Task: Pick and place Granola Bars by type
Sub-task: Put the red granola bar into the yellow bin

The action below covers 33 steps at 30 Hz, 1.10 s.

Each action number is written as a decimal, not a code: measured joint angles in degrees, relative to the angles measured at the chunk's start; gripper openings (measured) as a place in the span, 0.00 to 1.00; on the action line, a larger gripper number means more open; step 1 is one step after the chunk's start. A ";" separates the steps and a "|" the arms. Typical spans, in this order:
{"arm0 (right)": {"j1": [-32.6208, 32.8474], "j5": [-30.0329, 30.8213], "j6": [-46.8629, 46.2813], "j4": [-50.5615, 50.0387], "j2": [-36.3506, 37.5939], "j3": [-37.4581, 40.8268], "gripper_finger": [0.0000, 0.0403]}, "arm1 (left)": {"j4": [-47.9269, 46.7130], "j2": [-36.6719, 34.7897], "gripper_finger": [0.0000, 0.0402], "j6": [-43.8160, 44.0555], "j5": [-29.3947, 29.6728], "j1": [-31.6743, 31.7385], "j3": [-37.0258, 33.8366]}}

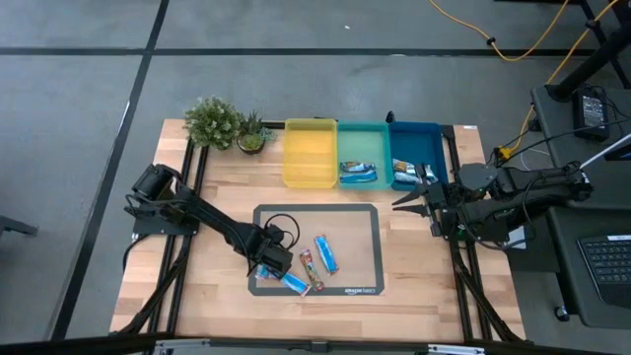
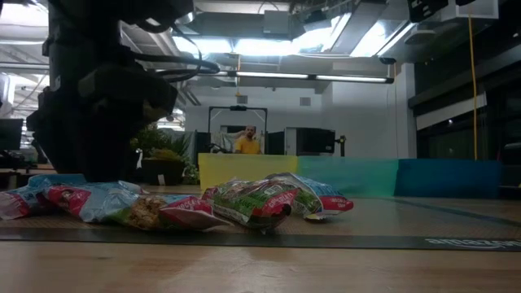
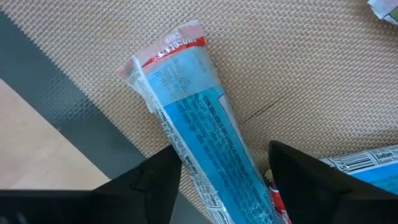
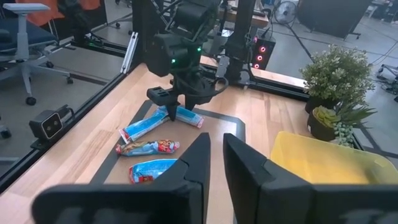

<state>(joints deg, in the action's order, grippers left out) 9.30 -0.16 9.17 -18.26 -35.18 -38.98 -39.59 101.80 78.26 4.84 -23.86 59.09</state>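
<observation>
My left gripper [image 1: 271, 260] [image 3: 225, 177] is low over the near left part of the grey mat [image 1: 355, 222]. It is open. Its fingers stand on either side of a bright blue granola bar [image 3: 186, 106] that lies flat on the mat, near that bar's middle. Three more bars lie on the mat beside it: a blue one [image 1: 296, 284], a red and blue one [image 1: 312, 268] and a blue one [image 1: 325, 253]. Other bars lie in the teal tray [image 1: 359, 174] and the blue tray [image 1: 404, 177]. My right gripper [image 1: 402, 200] [image 4: 215, 163] waits at the table's right side, open by a narrow gap and holding nothing.
The yellow tray [image 1: 310, 133], teal tray [image 1: 363, 132] and blue tray [image 1: 419, 133] stand in a row along the far edge. Two potted plants [image 1: 213, 121] [image 1: 253, 135] are at the far left. Bare wood lies left and right of the mat. A person [image 2: 244, 142] shows far behind.
</observation>
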 joint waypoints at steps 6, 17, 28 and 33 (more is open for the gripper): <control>0.00 -0.01 -0.03 0.00 0.01 0.00 0.12 | -0.05 0.03 0.43 0.68 -0.30 0.02 0.02; 0.00 -0.03 0.07 -0.02 0.00 0.00 0.12 | -6.53 -1.01 0.17 2.40 -1.78 0.05 0.20; 0.00 -0.03 0.44 -0.34 0.00 0.00 0.12 | -21.65 -13.25 0.11 -0.94 5.59 4.28 9.27; 0.00 -0.01 0.98 -0.71 -0.02 0.00 0.12 | -21.49 -19.10 0.11 -1.74 16.27 5.31 12.38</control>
<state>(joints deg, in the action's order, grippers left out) 9.30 -0.16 10.15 -18.97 -35.20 -38.98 -61.08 82.69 76.52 21.11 -18.54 71.47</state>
